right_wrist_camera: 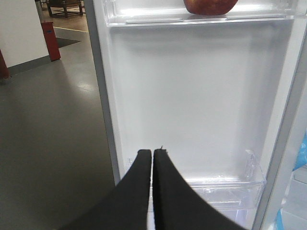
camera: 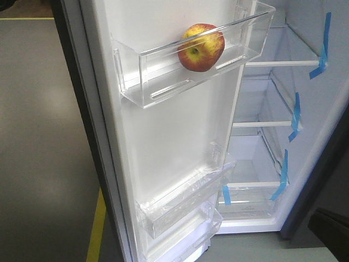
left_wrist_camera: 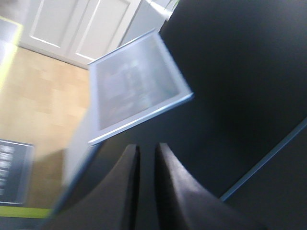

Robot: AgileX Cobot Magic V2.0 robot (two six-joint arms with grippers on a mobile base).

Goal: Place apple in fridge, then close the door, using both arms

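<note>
My right gripper [right_wrist_camera: 153, 153] has its two black fingers pressed together and holds nothing. Straight ahead of it stands the tall door's white inner face [right_wrist_camera: 192, 96], upright and swung wide open. The small round red-and-yellow apple [camera: 200, 48] is above and slightly right of my right fingertips. It sits in the upper clear plastic door bin [camera: 163, 82] and is the only thing in it. The lower clear bins [camera: 180, 204], ahead of and just below the right fingertips, look empty, as do the clear shelves [camera: 272, 124] of the white-lined fridge [camera: 322, 109] off to the right.

My left gripper [left_wrist_camera: 146, 148] is narrow too, nearly shut on nothing. It faces a flat dark grey surface [left_wrist_camera: 230, 72], blurred; I take it for the door's outer side but cannot be sure.

With the apple placed, I judge closing is what's left. If that reading holds, my left arm is on the pushing side, and my right must clear the swing.
</note>
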